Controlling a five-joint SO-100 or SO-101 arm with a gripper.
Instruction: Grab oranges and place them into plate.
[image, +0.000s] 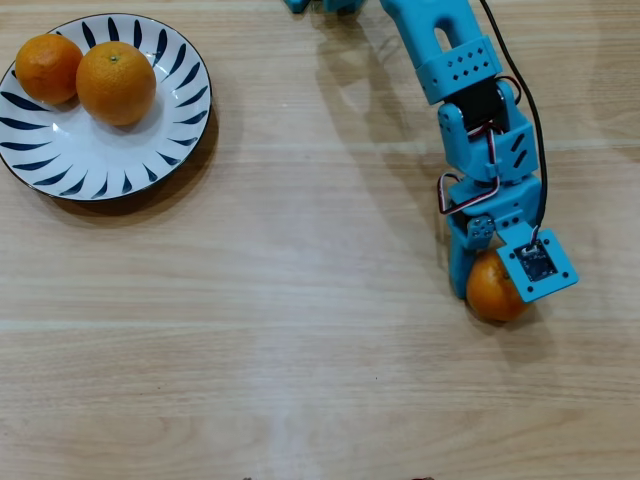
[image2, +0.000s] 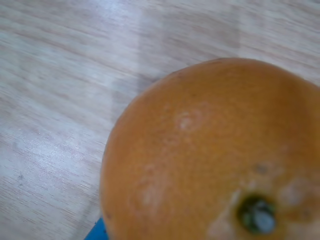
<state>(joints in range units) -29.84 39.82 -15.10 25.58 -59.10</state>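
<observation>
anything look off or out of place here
Nothing stands out. Two oranges sit side by side in the plate at upper left of the overhead view. The third orange is at the pincer on the bare table, its skin looking intact in the wrist view.

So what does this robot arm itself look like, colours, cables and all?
In the overhead view the arm is bright blue plastic with black motor blocks, several perforated panels, and red, white and black cables looping alongside. The gripper is blue too, carrying a small square camera board.
</observation>
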